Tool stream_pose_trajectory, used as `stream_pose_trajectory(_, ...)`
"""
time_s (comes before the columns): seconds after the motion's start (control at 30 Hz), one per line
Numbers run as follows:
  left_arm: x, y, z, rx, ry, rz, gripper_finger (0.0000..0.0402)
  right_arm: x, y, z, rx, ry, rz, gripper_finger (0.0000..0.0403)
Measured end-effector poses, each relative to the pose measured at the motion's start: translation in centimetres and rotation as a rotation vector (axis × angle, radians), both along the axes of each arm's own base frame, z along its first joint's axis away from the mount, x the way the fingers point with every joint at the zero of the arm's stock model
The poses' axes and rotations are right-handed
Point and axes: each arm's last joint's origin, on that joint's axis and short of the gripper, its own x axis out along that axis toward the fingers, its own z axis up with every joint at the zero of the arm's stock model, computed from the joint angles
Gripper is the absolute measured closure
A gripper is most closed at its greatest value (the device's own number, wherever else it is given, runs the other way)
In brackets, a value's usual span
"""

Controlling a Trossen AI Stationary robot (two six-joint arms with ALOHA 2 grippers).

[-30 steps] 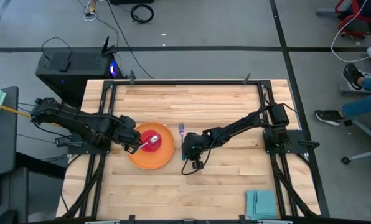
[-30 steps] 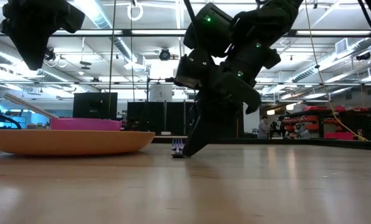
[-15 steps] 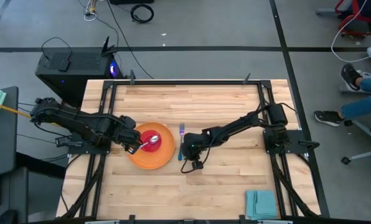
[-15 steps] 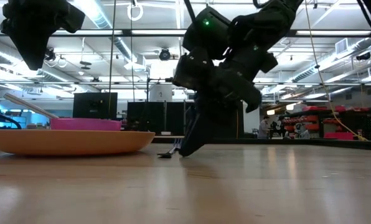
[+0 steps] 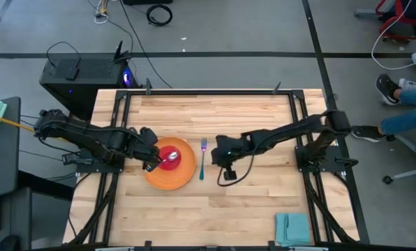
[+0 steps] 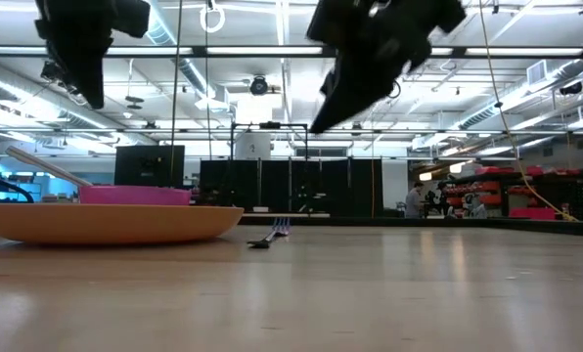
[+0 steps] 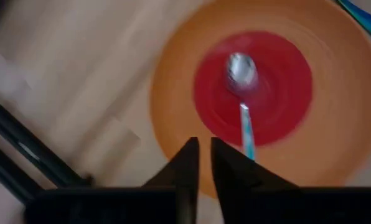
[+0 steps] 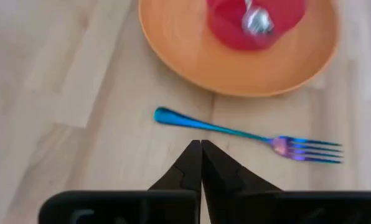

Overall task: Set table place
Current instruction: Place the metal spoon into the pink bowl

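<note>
A round orange plate (image 5: 159,183) sits left of the table's middle. A pink-red bowl (image 5: 167,148) stands on it, with a silver spoon (image 5: 173,157) lying inside. The blue-handled fork (image 5: 202,157) lies flat on the wood just right of the plate, tines toward the far edge. My left gripper (image 5: 152,157) hangs over the plate's left rim (image 7: 173,81); its fingers are open by a narrow gap and touch nothing. My right gripper (image 5: 218,149) is shut. It hovers above the table just right of the fork (image 8: 235,134) and is raised well clear in the low view (image 6: 321,122).
A folded teal napkin (image 5: 293,228) lies at the table's near right corner. Black rails (image 5: 121,118) run along the left and right sides. Bare planks stretch across the far and near parts of the table. A person's legs (image 5: 403,115) show beyond the right edge.
My right gripper was down on the fork's handle end. It has left the fork, risen clear of the table, and drawn toward the right and far edges. The fork now lies flat beside the plate. My left gripper has shifted slightly above the plate's left rim.
</note>
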Motion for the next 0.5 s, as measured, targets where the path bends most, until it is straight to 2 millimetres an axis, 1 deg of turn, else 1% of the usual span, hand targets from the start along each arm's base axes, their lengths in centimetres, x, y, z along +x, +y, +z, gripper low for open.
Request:
stream_pose_trajectory(0.07,0.0,0.2,0.1,0.072,-0.007,-0.035,0.0381,-0.9,-0.1,1.8,0.001,-0.034,0.002,0.0389)
stream_pose_trajectory(0.13,0.0,0.3,0.4,0.136,-0.026,-0.059,0.0393,-1.9,-0.2,3.6,-0.005,-0.074,0.013,0.0395)
stream_pose_trajectory(0.2,-0.2,0.5,0.7,0.18,-0.043,-0.102,0.039,-3.0,-0.3,5.3,-0.017,-0.116,0.026,0.0399)
stream_pose_trajectory(0.3,-0.7,0.5,1.7,0.218,-0.116,-0.164,0.0389,-4.8,-0.6,7.7,-0.038,-0.176,0.01,0.0395)
stream_pose_trajectory(0.37,-1.2,0.6,2.7,0.245,-0.191,-0.199,0.0395,-6.1,-0.9,9.2,-0.053,-0.212,0.005,0.0396)
stream_pose_trajectory(0.5,-2.6,0.6,4.8,0.285,-0.366,-0.277,0.0391,-8.7,-1.2,11.4,-0.057,-0.261,-0.005,0.0399)
